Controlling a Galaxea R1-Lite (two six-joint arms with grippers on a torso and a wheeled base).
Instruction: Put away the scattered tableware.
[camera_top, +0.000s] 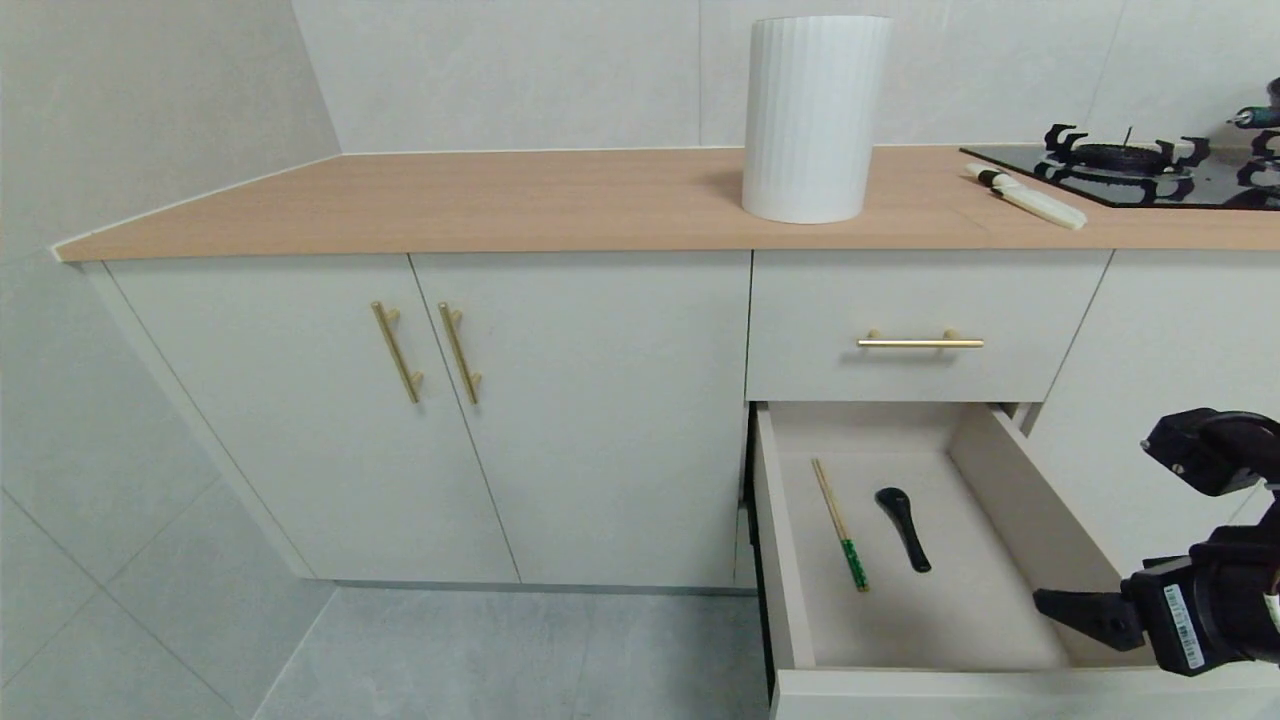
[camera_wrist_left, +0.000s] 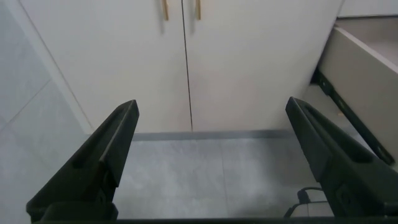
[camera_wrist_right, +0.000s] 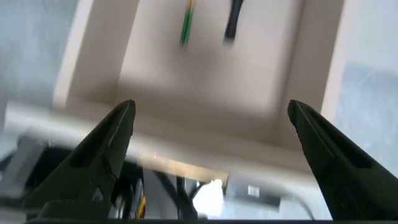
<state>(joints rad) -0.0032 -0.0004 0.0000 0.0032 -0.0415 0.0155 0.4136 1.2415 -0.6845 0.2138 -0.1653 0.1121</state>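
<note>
Clock refs = head view. Pale open lower drawer (camera_top: 778, 560) at 5 o'clock, pulled well out; on its floor lie wooden chopsticks w/ green ends (camera_top: 840, 525) and a black short-handled spoon (camera_top: 903, 528), near each other but apart, both running roughly front-to-back. Closed upper drawer w/ brass bar handle (camera_top: 920, 342) sits directly above. On the light wooden countertop (camera_top: 500, 200): tall white ribbed cylinder (camera_top: 815, 120) at 12–1 o'clock; cream-handled knife (camera_top: 1025, 195) at 2 o'clock, just beside the black gas hob (camera_top: 1130, 165).

Tools: the right gripper (camera_wrist_right: 210, 115) has fingers spread wide, nothing between them; it hangs at 4 o'clock by the drawer's front right corner, looking down over the front rim; the left gripper (camera_wrist_left: 211, 109) is likewise spread and empty, low, facing the white double cabinet doors (camera_wrist_left: 186, 62).

Judgement: chopsticks + spoon look stowed; the knife is prob. the last item out, if it counts as tableware.

To do well:
- Knife: approach from above, take the handle not the blade, fingers across its short axis; lift clear of the hob edge; lay it in the bare strip at the spoon's 3 o'clock, lengthwise, w/o nudging the spoon.
- Closing: push flat on the front panel's centre, straight in; keep fingers off the rim so nothing pinches.
</note>
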